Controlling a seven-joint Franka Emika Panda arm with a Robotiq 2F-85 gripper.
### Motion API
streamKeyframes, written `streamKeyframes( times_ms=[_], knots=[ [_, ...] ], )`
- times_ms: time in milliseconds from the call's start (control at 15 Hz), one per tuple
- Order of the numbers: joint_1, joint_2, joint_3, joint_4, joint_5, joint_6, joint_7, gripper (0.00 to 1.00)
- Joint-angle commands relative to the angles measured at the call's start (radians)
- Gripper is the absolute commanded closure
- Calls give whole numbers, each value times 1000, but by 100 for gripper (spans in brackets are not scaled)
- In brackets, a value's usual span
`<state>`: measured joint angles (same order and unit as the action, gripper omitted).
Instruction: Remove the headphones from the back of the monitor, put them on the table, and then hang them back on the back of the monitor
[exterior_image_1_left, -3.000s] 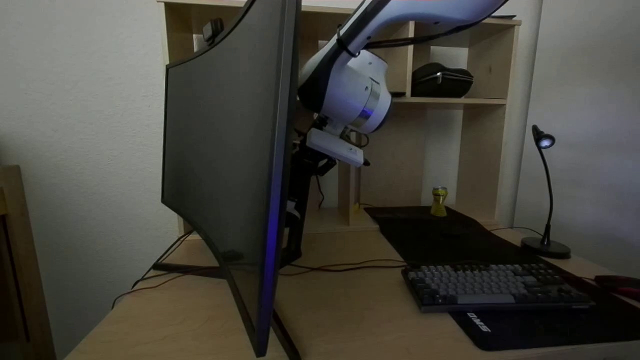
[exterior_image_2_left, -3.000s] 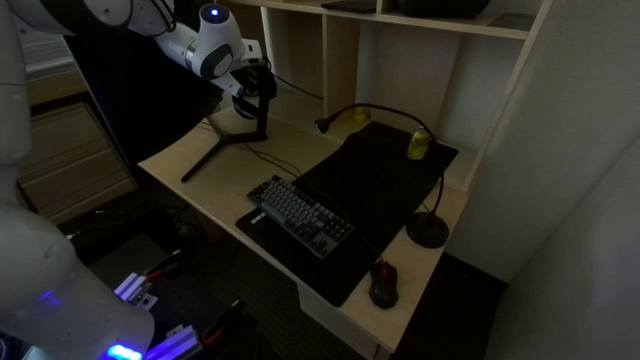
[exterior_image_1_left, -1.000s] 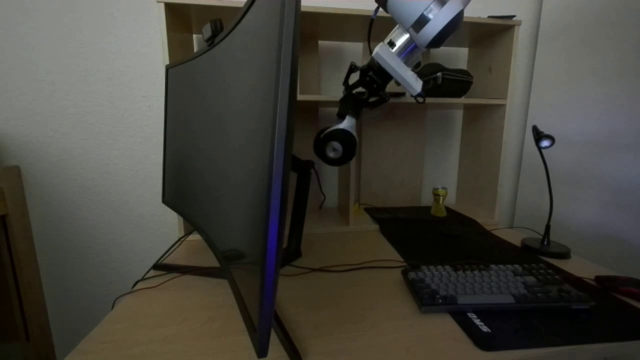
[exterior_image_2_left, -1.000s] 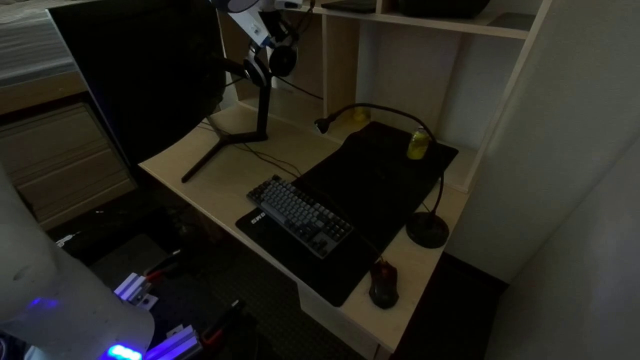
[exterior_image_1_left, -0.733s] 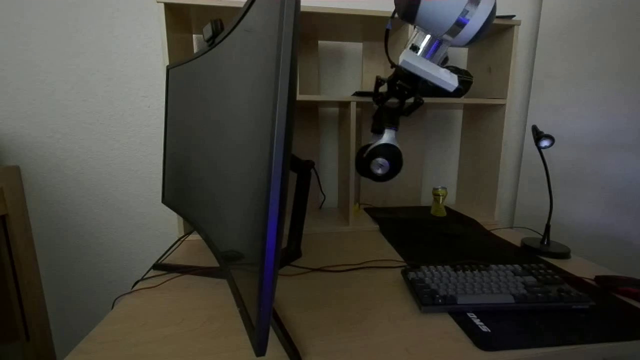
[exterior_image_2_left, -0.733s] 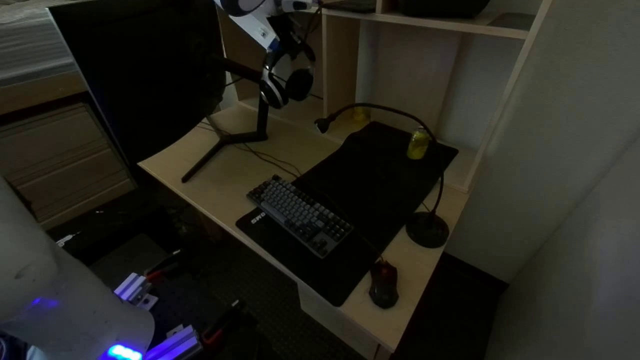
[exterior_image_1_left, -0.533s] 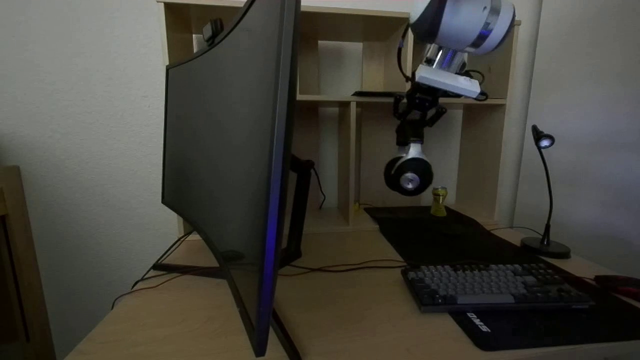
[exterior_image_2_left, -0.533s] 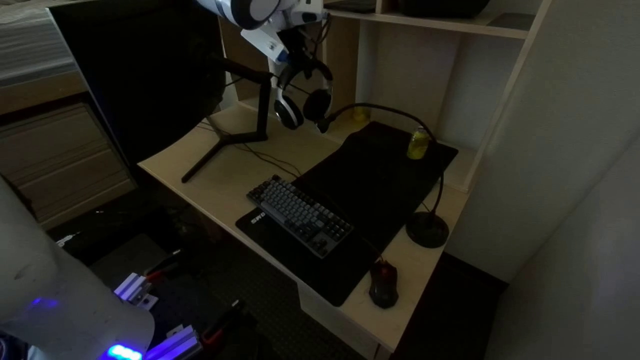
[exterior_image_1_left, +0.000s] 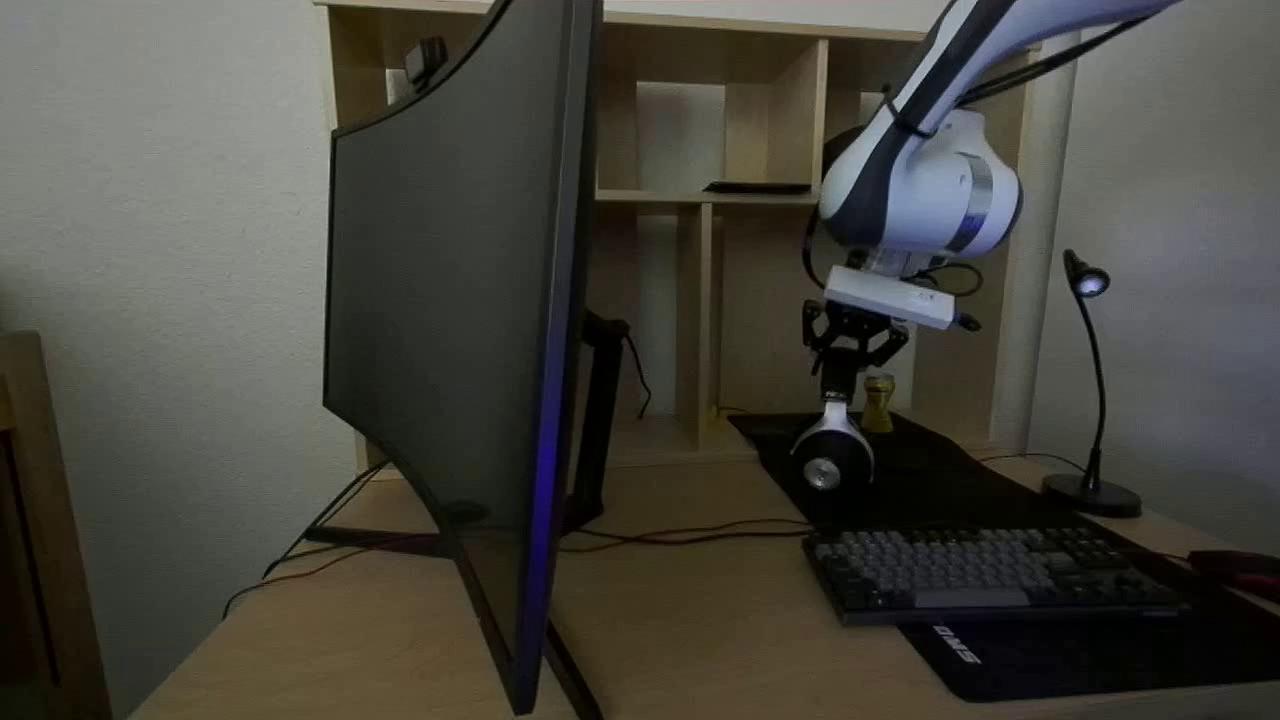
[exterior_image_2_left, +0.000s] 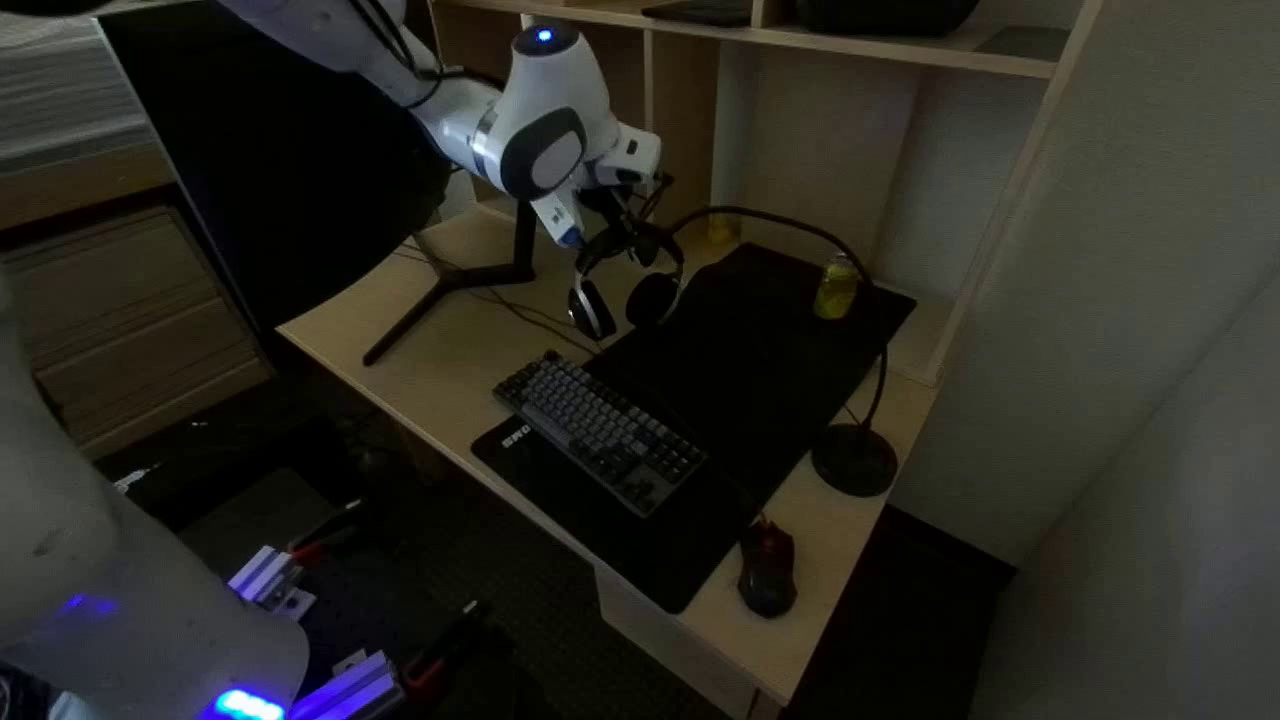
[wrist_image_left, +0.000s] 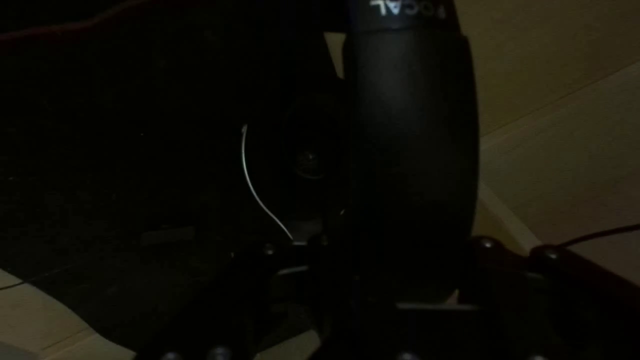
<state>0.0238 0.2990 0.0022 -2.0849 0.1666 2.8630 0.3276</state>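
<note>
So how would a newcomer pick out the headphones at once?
Start from the pale wooden table and the white arm over it. At the arm's end, the gripper is closed on an arched black headband: those are the headphones. Unlike the flat keyboard nearby, they have two round earcups.

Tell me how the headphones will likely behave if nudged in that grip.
The headphones will probably keep their shape, since the headband holds its arch while gripped. The earcups might swing, as they hang at the arch's ends. The headband's surface looks smooth with a faint sheen, so it could slip or twist under a hard push.
</note>
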Motion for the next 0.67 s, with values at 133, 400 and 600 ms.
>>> streamKeyframes(
  times_ms=[133,400,600],
  knots=[
    [128,207,-119,93,-26,329,164,80],
    [293,310,-301,178,9,353,254,80],
    [364,286,-374,178,-4,233,294,22]
  ],
)
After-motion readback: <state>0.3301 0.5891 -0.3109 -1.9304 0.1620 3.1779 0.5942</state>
